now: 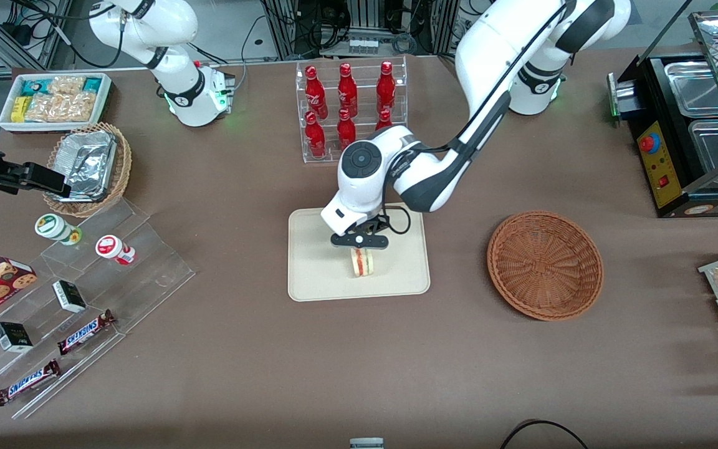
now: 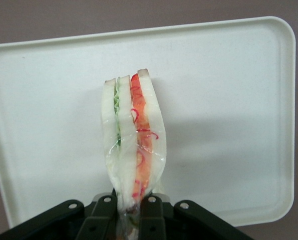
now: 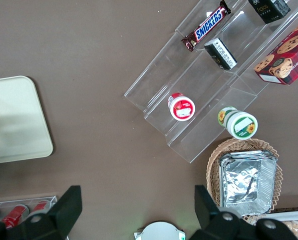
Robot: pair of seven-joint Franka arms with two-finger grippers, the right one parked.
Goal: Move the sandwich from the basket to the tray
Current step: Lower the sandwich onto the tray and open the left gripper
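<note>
My tool (image 1: 360,248) is clenched on the sandwich (image 1: 363,262) over the tray (image 1: 312,274); the basket (image 1: 545,265) sits beside the tray.

sandwich (image 1: 363,262): wrapped white-bread wedge, red and green filling showing, stood on edge over the tray (image 1: 315,274), pinched at one end by the end effector (image 1: 361,244). tray: cream, rectangular, rounded corners, flat on worktop. basket (image 1: 545,265): reddish-brown wicker, round, beside tray, toward the working arm's end.

Red bottles (image 1: 346,103) in rack; Snickers bars (image 1: 85,332) on steps.
</note>
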